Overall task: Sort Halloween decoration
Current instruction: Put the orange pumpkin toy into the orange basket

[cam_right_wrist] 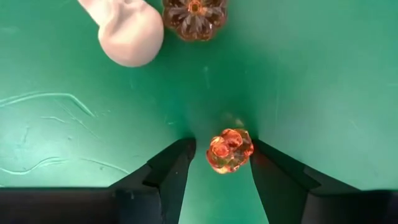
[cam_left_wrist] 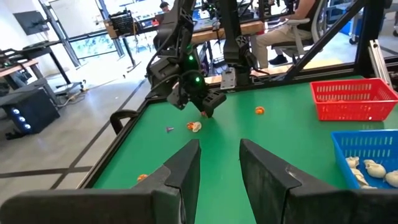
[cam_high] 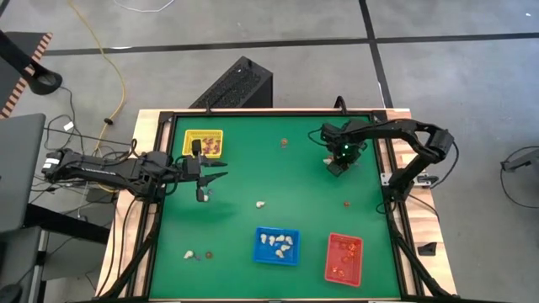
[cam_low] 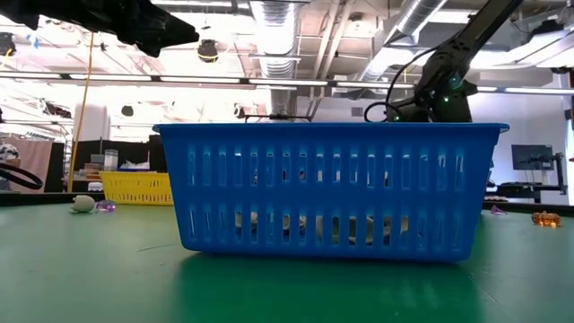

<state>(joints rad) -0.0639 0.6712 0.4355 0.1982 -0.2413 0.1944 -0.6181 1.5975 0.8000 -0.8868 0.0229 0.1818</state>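
My right gripper (cam_high: 338, 166) points down at the green table's far right, open. A small orange trinket (cam_right_wrist: 229, 150) lies on the table between its fingertips. Just beyond it lie a cream trinket (cam_right_wrist: 127, 31) and a brown-orange pumpkin trinket (cam_right_wrist: 194, 15). My left gripper (cam_left_wrist: 219, 163) hangs level above the table's left side, near the yellow tray (cam_high: 205, 145), open with nothing between its fingers. More loose trinkets lie on the table: a cream one (cam_high: 260, 204) mid-table, an orange one (cam_high: 344, 203) and a cream one (cam_high: 189, 253) near the front left. My right gripper comes from above with the orange trinket between its two fingers. One finger (cam_right_wrist: 273, 171) stands right beside the trinket's side (cam_right_wrist: 249, 152); I cannot tell whether it touches. The other finger stands apart from the trinket, which rests on the table.
A blue tray (cam_high: 276, 246) with cream trinkets and a red tray (cam_high: 344, 257) with orange ones stand near the front edge. The yellow tray holds dark ones at the far left. A brown trinket (cam_high: 284, 143) lies near the far edge.
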